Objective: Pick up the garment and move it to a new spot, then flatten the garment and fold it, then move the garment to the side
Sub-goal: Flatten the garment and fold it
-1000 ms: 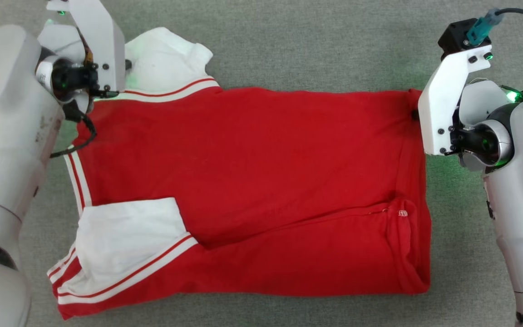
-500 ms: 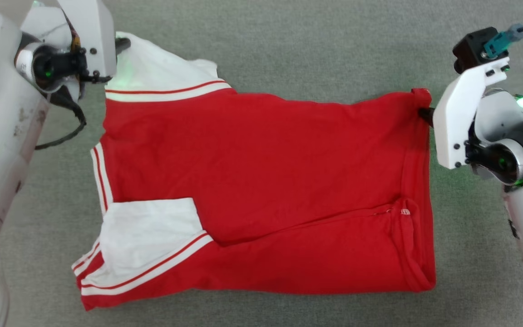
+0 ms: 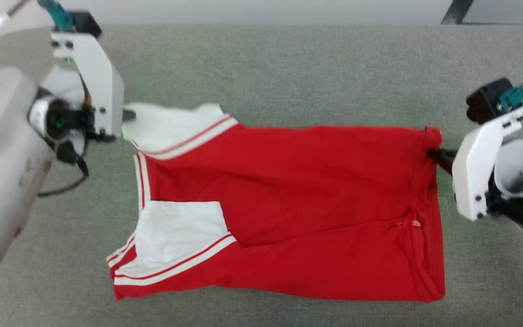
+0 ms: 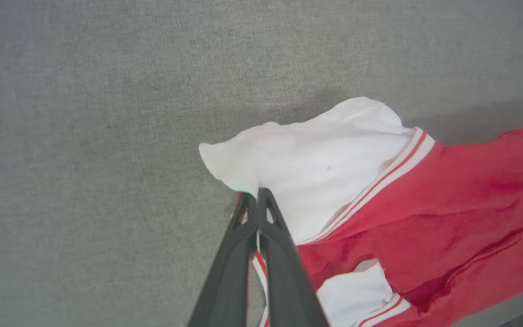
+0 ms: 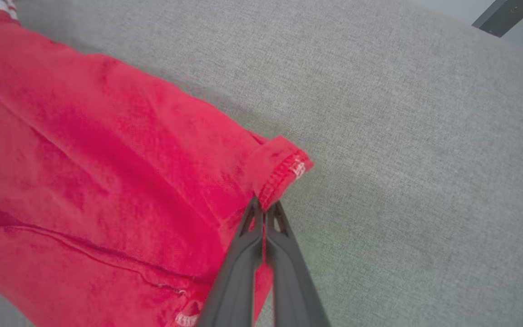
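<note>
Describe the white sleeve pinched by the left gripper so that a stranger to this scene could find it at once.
A red jersey lies folded across the grey fabric surface. At its far left corner, a white sleeve with striped trim has its tip clamped in the left gripper. The other white sleeve lies flat at the near edge, untouched.

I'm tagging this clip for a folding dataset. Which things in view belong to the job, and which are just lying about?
Part of the job:
- garment
- left gripper, shut on its white sleeve
- right gripper, shut on a red hem corner

Just there:
- grey surface under the garment
- dark bar beyond its far edge
</note>
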`<state>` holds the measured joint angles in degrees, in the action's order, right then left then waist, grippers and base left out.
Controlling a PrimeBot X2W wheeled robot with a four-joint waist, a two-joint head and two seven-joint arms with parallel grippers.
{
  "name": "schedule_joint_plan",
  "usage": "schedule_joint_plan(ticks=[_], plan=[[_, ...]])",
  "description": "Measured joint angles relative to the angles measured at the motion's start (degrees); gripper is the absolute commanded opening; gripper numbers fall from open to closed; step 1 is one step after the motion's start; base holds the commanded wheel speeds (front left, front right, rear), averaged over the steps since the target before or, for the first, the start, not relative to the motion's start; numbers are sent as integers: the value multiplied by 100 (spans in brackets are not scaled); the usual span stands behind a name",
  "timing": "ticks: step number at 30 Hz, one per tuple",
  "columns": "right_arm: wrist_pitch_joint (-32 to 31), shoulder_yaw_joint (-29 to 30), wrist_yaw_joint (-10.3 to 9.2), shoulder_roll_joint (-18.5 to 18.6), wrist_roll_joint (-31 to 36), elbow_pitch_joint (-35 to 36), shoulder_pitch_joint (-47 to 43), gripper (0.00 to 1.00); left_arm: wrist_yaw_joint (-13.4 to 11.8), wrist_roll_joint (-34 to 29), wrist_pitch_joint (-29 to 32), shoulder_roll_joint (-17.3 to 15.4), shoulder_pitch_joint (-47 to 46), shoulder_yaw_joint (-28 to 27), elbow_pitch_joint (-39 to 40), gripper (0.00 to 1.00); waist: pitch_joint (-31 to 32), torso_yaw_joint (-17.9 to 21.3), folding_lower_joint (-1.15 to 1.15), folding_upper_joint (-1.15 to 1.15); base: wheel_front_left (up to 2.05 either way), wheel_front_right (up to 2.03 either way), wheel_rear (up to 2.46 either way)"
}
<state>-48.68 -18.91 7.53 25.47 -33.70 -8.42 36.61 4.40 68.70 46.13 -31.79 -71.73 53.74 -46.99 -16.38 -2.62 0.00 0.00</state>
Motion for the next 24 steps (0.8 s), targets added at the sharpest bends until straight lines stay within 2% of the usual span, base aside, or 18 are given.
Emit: schedule_joint_plan(ticks=[5,15,18,24], plan=[[-103,0,0,186,-215,332,-476,0,-360,129,249,-218,533,65,690,0,180,-109,0,0,0,0,0],[-438,-40,0,354,-530,738,-1208,0,-1255,411,804,-612,1620,282,2081,0,327,-151,0,0,0,0,0],[-638,-112,0,438,-578,832,-1380,0,-1464,543,999,-671,1862,349,2376,0,341,-136,0,0,0,0,0],[-687,-155,0,480,-642,927,-1533,0,-1683,519,990,-788,2076,431,2666,0,372,-95,0,0,0,0,0]])
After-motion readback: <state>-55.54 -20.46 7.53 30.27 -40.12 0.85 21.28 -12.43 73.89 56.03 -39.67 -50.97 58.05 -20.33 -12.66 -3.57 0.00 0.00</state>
